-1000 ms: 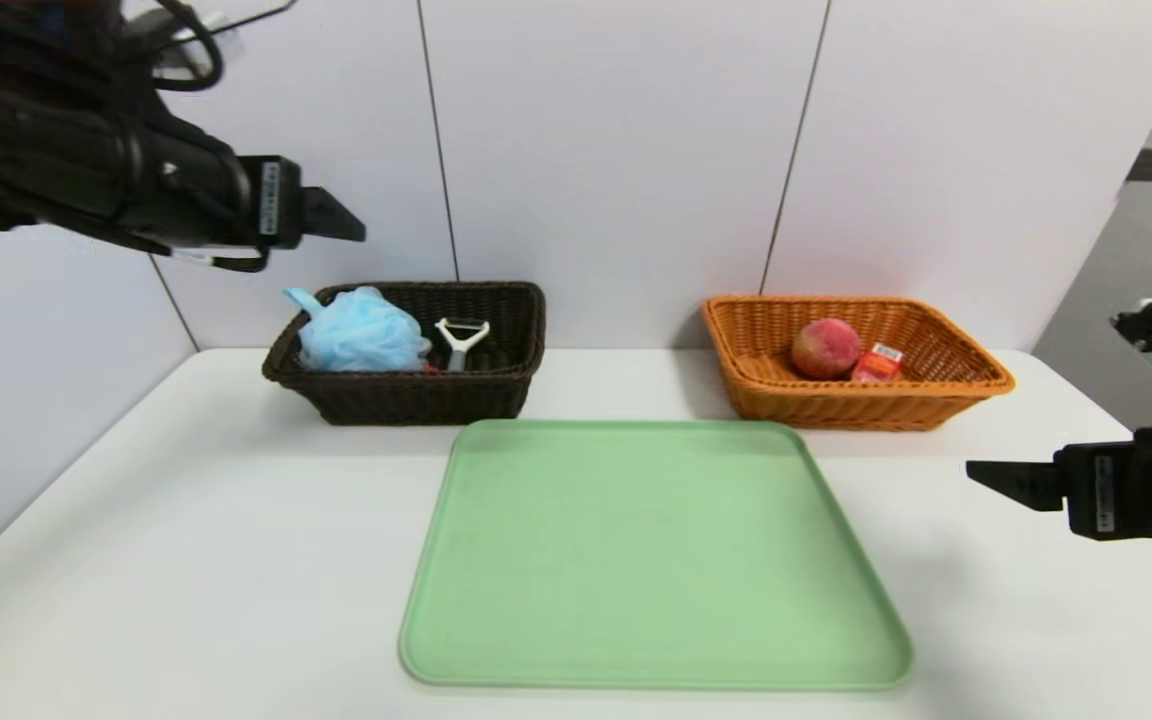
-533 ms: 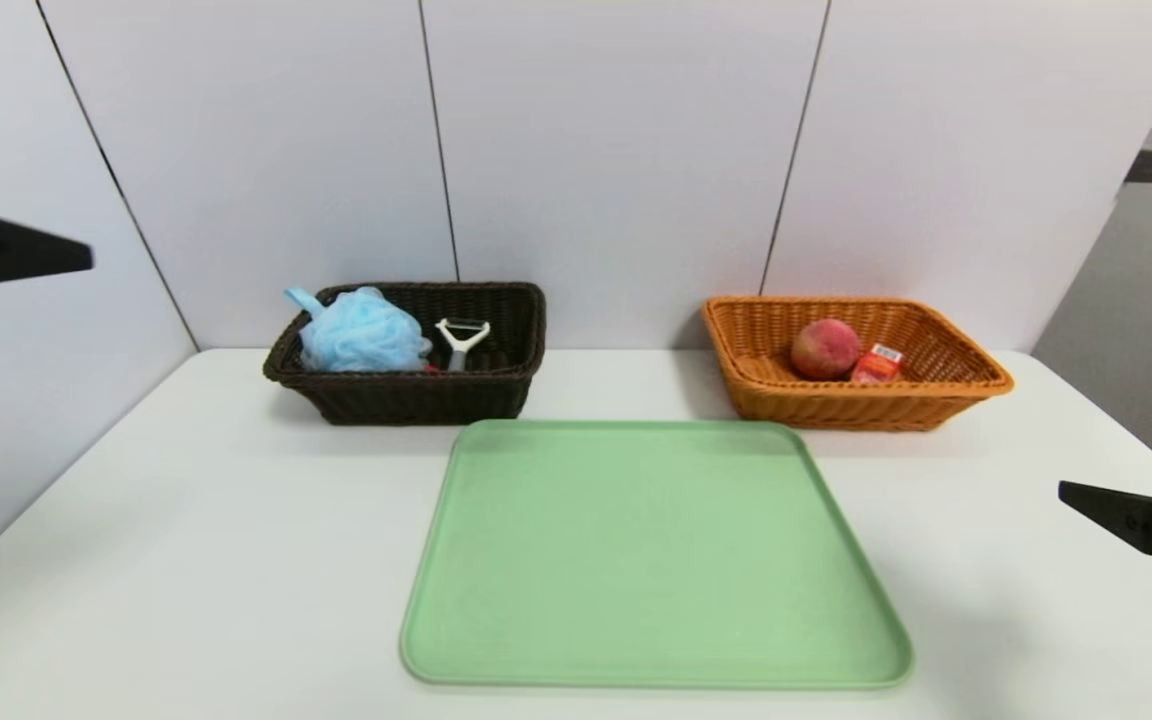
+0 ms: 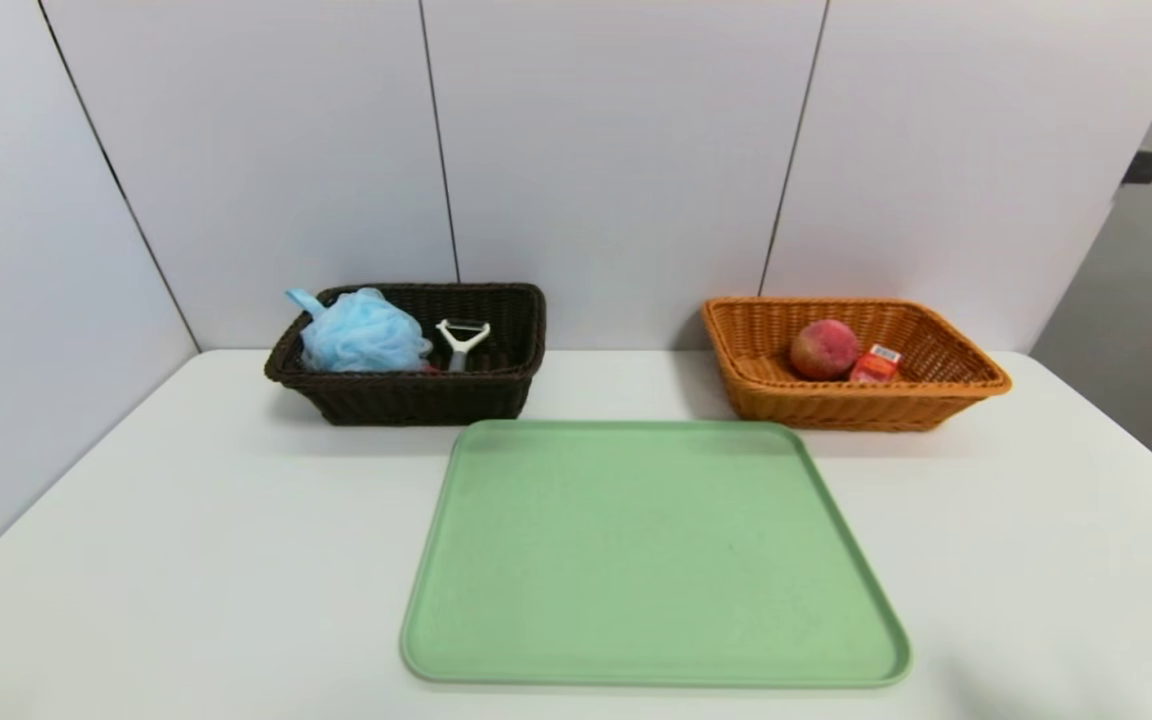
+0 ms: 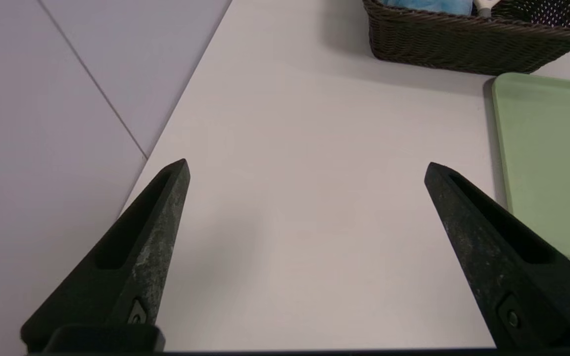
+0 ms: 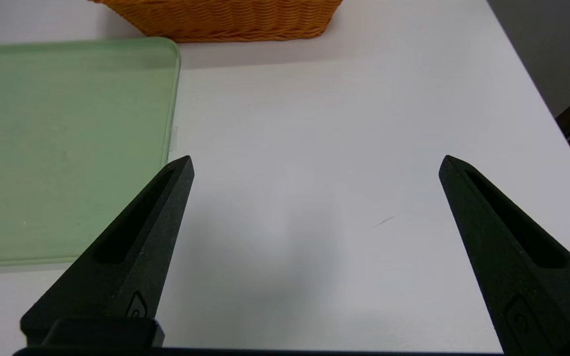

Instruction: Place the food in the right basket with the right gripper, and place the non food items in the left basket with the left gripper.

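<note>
Looking done to us: both grippers, left (image 4: 308, 160) and right (image 5: 318, 155), are wide open, so just park them.

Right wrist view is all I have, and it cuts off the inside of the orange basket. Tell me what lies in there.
Observer: In the head view, a peach and a small red carton lie side by side in the orange basket.
Operator: Now report on the dark basket; I can't see it.
Observer: The dark basket holds a light-blue mesh pouf, a peeler and a bit of something red, mostly hidden.
Operator: Give me the left gripper too.
Observer: The left wrist view shows the left gripper open above the white table, with nothing between its fingers.
</note>
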Robot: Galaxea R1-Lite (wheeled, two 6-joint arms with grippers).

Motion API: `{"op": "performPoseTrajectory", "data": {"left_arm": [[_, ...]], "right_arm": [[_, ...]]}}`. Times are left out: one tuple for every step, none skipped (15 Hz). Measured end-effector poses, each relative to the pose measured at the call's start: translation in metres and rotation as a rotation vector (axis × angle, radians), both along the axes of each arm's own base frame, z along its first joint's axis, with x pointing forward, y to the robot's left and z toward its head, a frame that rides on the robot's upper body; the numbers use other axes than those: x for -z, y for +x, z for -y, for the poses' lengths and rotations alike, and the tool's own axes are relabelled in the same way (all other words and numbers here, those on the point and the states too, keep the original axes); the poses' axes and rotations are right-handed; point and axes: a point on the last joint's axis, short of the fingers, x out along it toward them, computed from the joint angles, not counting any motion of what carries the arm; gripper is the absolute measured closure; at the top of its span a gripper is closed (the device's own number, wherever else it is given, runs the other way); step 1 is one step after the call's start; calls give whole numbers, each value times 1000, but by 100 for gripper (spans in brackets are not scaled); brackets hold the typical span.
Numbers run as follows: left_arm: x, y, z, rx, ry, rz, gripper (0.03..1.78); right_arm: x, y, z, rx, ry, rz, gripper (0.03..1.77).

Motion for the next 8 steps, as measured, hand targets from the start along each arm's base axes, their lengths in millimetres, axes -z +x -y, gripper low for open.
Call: {"op": "performPoseTrajectory", "data": {"left_arm": [[16, -12, 0, -3, -1, 16, 12], [30, -21, 0, -10, -3, 31, 12], [42, -28, 0, -16, -2, 48, 12], [53, -34, 1, -18, -3, 62, 12], [60, -39, 1, -11, -3, 78, 12], [68, -43, 2, 1, 3, 94, 12], [75, -48, 2, 15, 21, 112, 12], [83, -52, 2, 26, 50, 125, 12]], "right_arm": [[3, -11, 1, 2, 0, 36, 9], [6, -21, 1, 6, -6, 67, 9], [10, -32, 2, 12, -17, 97, 9], [13, -43, 3, 18, -28, 126, 9], [16, -52, 3, 20, -36, 150, 9], [20, -61, 4, 25, -43, 180, 9], [23, -69, 4, 28, -51, 213, 9], [26, -76, 3, 22, -66, 250, 9]]}}
